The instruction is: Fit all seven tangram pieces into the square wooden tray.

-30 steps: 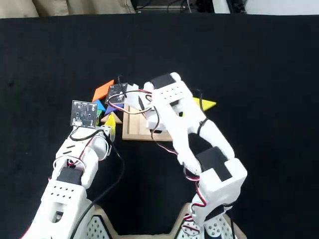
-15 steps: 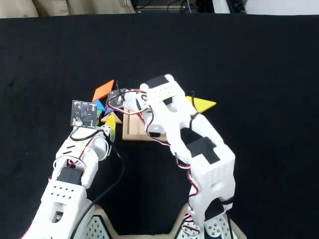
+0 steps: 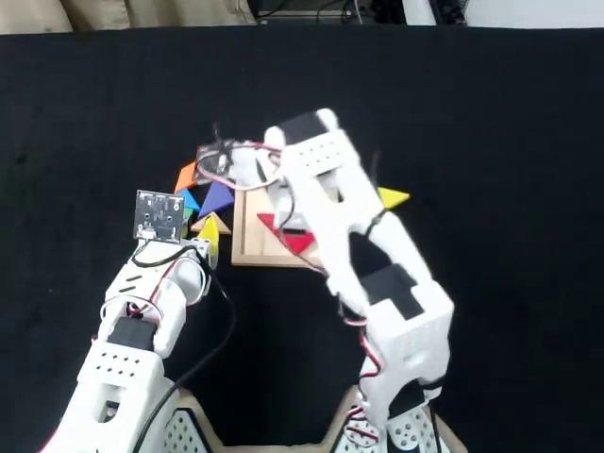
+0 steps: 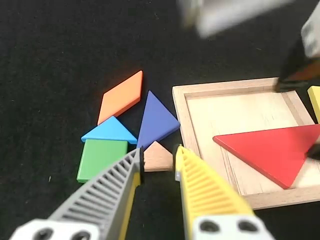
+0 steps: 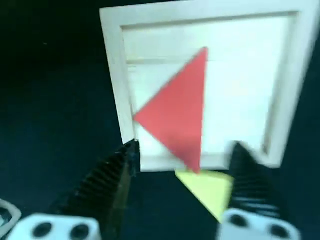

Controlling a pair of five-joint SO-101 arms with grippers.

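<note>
The square wooden tray (image 4: pixel 182 113) (image 3: pixel 247 247) holds a large red triangle (image 4: pixel 272 147) (image 3: pixel 289 236) (image 5: pixel 180 117). Left of the tray lie an orange parallelogram (image 4: pixel 121 95), a dark blue triangle (image 4: pixel 156 120) (image 3: pixel 217 196), a light blue triangle (image 4: pixel 110 132), a green square (image 4: pixel 97 159) and a small wood-coloured triangle (image 4: pixel 159 151). My left gripper (image 4: pixel 157 161) is open, its tips on either side of that small triangle. My right gripper (image 5: pixel 182 167) hangs open above the tray's edge, holding nothing. A yellow triangle (image 5: pixel 210 190) (image 3: pixel 392 198) lies just outside the tray.
The right arm (image 3: pixel 326 193) arches over the tray's right half and hides part of it in the high view. Black cloth (image 3: pixel 491 113) covers the table all round. Open room lies to the far right and far left.
The right arm has swung back off the tray's middle, and the red triangle now shows lying in the tray. The left arm has stayed where it was.
</note>
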